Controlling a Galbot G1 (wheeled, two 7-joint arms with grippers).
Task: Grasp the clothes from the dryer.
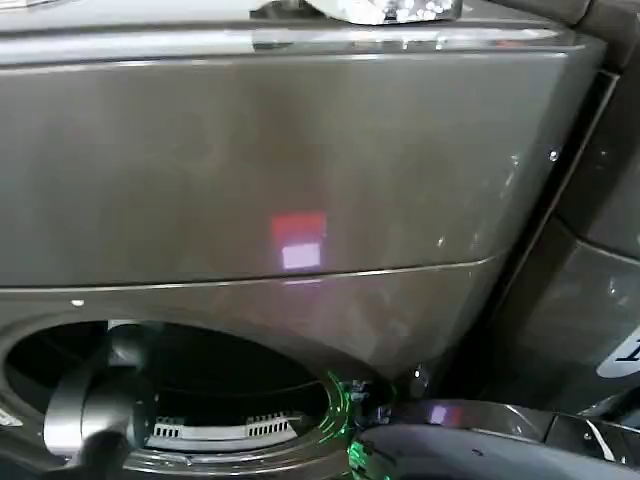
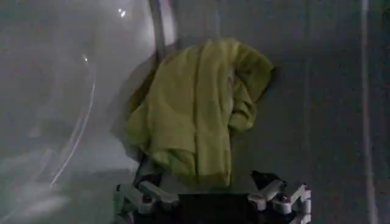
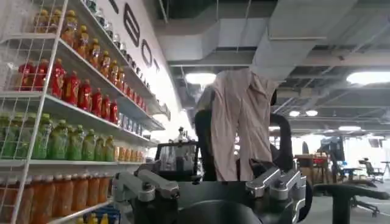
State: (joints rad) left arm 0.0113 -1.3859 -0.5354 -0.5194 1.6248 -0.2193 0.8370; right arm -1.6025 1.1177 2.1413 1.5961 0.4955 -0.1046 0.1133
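The dryer (image 1: 300,150) is a big bronze-brown machine, and its round opening (image 1: 200,365) lies at the lower left of the head view. My left arm (image 1: 90,410) reaches through that opening. Inside the drum (image 2: 317,91), the clothes (image 2: 195,109) are a lime yellow-green wad lying against the grey wall. My left gripper (image 2: 206,182) is open just short of the wad's near edge, one finger (image 2: 143,195) on each side, with nothing held. My right arm (image 1: 480,450) rests low beside the dryer, and its gripper (image 3: 207,179) is open and points out into the room.
A dark panel with a white label (image 1: 625,355) stands close on the dryer's right. A shiny object (image 1: 380,10) sits on top of the machine. The right wrist view shows shelves of bottles (image 3: 61,122) and a pale garment (image 3: 244,122) hanging on a black stand farther off.
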